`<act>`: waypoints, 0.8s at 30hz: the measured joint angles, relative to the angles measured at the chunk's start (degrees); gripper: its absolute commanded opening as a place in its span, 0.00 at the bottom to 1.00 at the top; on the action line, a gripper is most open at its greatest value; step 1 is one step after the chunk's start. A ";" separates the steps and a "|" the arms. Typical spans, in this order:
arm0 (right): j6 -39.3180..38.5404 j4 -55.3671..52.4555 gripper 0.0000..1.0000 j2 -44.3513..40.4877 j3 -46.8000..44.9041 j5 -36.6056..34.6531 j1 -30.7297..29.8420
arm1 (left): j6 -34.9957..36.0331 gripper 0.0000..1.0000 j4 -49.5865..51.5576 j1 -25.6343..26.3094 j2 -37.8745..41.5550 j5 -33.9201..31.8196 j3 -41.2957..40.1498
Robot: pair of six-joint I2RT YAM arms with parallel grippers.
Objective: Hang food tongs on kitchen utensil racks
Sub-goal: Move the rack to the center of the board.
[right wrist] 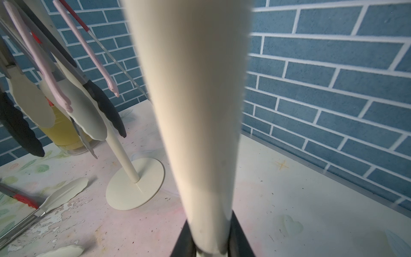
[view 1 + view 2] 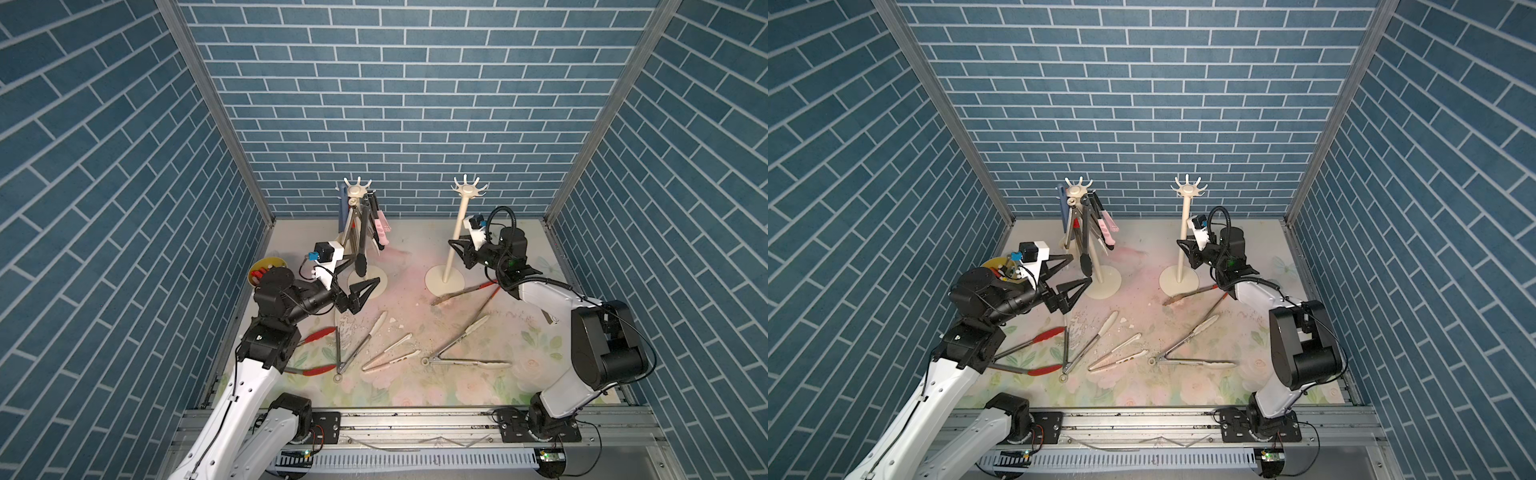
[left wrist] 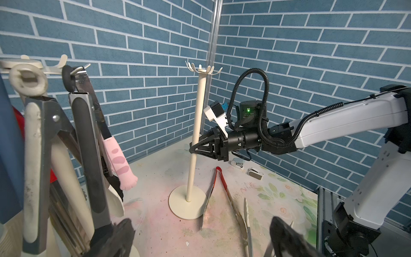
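The right gripper (image 2: 454, 246) was closed on the pole of the empty right rack (image 2: 460, 216); a sideways pull could tip it. The left gripper (image 2: 368, 270), wide open and empty, stood beside the hanging food tongs (image 2: 360, 241) on the left rack (image 2: 356, 191) and could knock them off. More tongs (image 2: 465, 362) lay on the near table (image 2: 415, 257).

Several tongs (image 2: 360, 264) hang on cream rack (image 2: 356, 190); loose tongs (image 2: 478, 325) flat beside second rack (image 2: 458, 232)

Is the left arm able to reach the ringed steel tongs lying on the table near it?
Probably yes: the left tool is open, the tongs lie close by with nothing on them, and the right tool is away, shut on the bare rack.
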State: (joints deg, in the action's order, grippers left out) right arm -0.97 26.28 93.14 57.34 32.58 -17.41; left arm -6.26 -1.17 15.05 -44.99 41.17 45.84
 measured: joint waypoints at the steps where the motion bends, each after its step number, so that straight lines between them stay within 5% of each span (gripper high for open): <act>1: 1.55 -1.40 0.36 -0.33 0.17 0.00 0.00 | -0.20 0.98 0.00 0.00 0.00 -0.07 0.00; 14: 16.57 -27.39 0.49 -8.79 0.98 -11.65 -0.39 | -1.51 0.98 -0.81 0.07 -0.26 -1.07 0.00; 24: 29.38 -47.10 0.49 -13.20 0.28 -19.87 0.44 | -1.86 0.99 -0.83 0.37 -0.26 -1.27 0.00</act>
State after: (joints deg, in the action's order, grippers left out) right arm 28.40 -20.82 79.94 57.63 12.71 -16.97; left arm -8.12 -2.00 15.42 -45.25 39.90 45.84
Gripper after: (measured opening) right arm 0.500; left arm 0.986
